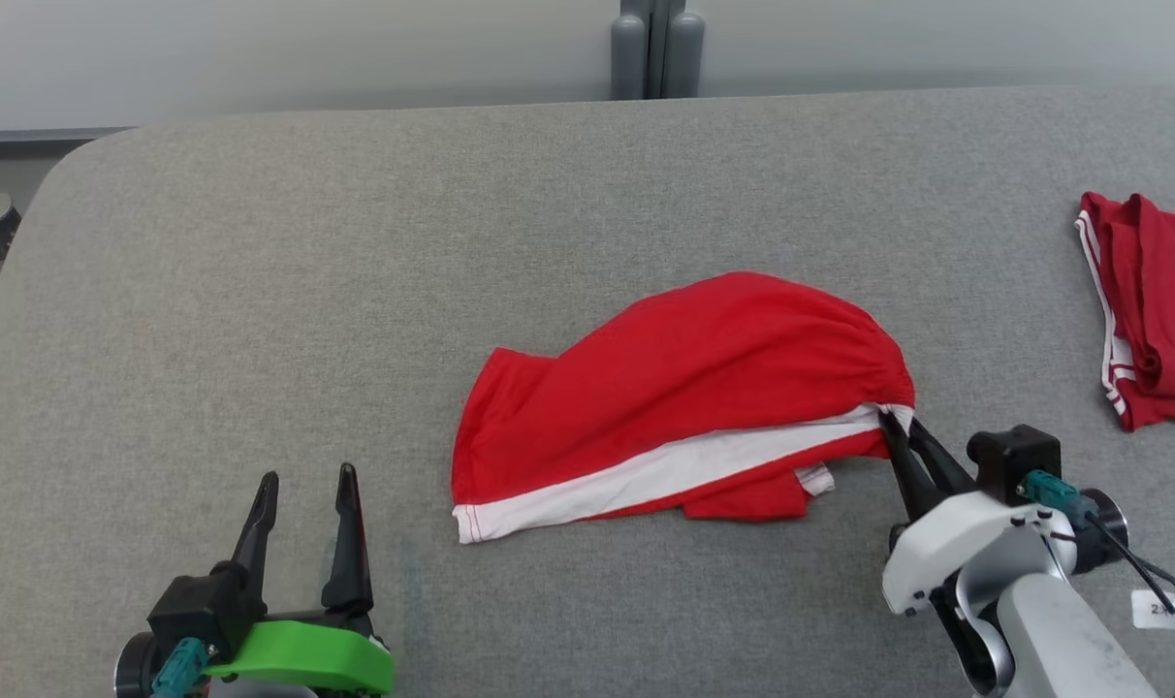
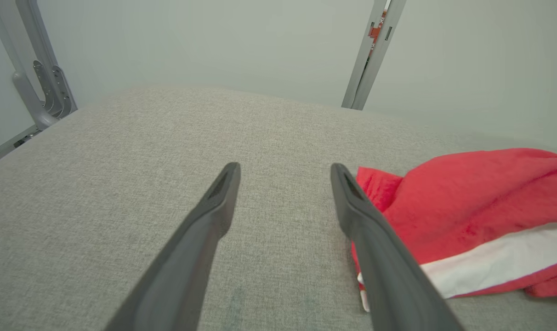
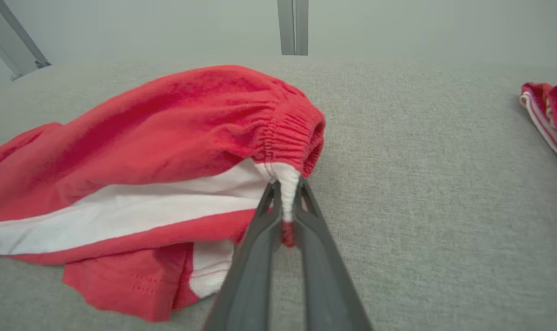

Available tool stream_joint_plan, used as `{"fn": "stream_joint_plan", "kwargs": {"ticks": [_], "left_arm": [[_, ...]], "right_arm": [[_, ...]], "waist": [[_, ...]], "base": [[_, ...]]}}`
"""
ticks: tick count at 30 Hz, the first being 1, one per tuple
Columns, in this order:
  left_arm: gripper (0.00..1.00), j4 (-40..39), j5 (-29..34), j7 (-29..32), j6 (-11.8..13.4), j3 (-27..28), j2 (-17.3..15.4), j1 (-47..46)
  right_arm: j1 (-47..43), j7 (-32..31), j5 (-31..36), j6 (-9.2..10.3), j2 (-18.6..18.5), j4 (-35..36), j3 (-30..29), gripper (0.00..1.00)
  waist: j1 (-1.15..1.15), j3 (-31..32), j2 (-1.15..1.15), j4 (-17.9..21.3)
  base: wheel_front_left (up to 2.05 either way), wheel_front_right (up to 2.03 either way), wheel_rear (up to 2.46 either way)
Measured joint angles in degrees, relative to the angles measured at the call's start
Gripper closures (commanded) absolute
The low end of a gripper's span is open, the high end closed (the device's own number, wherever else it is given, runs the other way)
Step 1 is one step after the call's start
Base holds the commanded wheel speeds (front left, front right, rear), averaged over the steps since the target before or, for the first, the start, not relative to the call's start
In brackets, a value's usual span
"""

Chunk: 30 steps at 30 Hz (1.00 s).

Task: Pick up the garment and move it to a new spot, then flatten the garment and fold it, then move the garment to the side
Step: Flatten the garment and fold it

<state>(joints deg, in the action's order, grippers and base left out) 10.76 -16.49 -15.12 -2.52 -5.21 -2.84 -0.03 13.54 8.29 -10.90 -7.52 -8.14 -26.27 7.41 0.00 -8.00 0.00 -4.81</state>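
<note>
Right hand [image 3: 286, 204] clamped on garment [image 3: 168, 128] waistband corner; left hand [image 1: 308, 475] wide, idle. Flattening step in hand. Next: open right hand, let go of waistband.

The garment [image 1: 684, 388] was bright red, with one broad white band along its lower edge; its gathered waistband [image 3: 287, 133] was red, turning white where the band met it. A second garment [image 1: 1155, 310] at the right was the same red, edged with thin white stripes. The table [image 1: 355, 291] was a speckled light grey weave. The left gripper [image 1: 308, 473] had dark charcoal fingers, a black base, a lime-green bracket [image 1: 301, 654] and a teal connector [image 1: 182, 664]. The right gripper [image 1: 898, 419] had the same dark fingers on a white and silver wrist [image 1: 966, 543], with a teal plug [image 1: 1048, 490]. The wall [image 1: 258, 58] was pale grey-white, its posts [image 1: 657, 48] mid grey
</note>
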Motion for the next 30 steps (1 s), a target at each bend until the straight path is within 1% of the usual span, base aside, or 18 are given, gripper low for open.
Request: {"fn": "stream_joint_plan", "kwargs": {"ticks": [5,9,10,11,12,13,17,21,30], "left_arm": [[0.0,-0.33,0.08,0.0,-0.01,0.46,0.0,0.02],[0.0,-0.12,0.14,0.0,-0.08,0.31,0.0,-0.03],[0.0,-0.02,0.14,0.0,-0.11,0.19,0.0,-0.11],[0.0,0.08,0.14,0.0,-0.27,0.04,0.0,-0.18],[0.0,0.21,0.14,0.0,-0.29,-0.1,0.0,-0.2],[0.0,0.34,0.14,0.0,-0.3,-0.27,0.0,-0.26],[0.0,0.45,0.14,0.0,-0.32,-0.32,0.0,-0.41],[0.0,0.14,0.11,0.0,-0.33,-0.32,0.0,-0.33],[0.0,-0.86,-0.13,0.0,-0.31,-1.09,0.0,0.53]], "right_arm": [[-6.67,-3.66,0.56,-0.01,0.56,8.15,-3.21,1.0],[-8.87,-5.42,0.42,0.0,1.7,10.57,-4.82,1.0],[-8.9,-5.05,0.27,0.0,2.09,10.54,-5.44,0.9],[-8.87,-4.64,0.59,-0.01,2.15,10.15,-5.92,0.64],[-8.86,-4.43,0.81,-0.01,2.18,9.67,-6.31,0.29],[-8.85,-3.55,1.03,0.0,2.38,9.18,-6.91,0.0],[-8.5,-1.77,1.47,-0.01,3.49,8.24,-7.37,0.0],[-8.54,-0.59,2.03,0.0,3.6,8.53,-8.58,0.0],[-8.51,1.65,3.38,0.0,3.9,14.79,-9.56,0.0]], "waist": [[0.0,-0.7,0.0,1.36],[0.0,-1.33,0.0,2.01],[0.0,-1.46,0.0,2.16],[0.0,-1.55,0.0,2.29],[0.0,-1.59,0.0,2.36],[0.0,-1.54,0.0,2.39],[0.0,-0.86,0.0,2.47],[0.0,0.32,0.0,2.6],[0.0,3.56,0.0,3.22]], "base": [[0.0,0.0,0.0],[0.0,0.0,0.0],[0.0,0.0,0.0],[0.0,0.0,0.0],[0.0,0.0,0.0],[0.0,0.0,0.0],[0.0,0.0,0.0],[0.0,0.0,0.0],[0.0,0.0,0.0]]}}
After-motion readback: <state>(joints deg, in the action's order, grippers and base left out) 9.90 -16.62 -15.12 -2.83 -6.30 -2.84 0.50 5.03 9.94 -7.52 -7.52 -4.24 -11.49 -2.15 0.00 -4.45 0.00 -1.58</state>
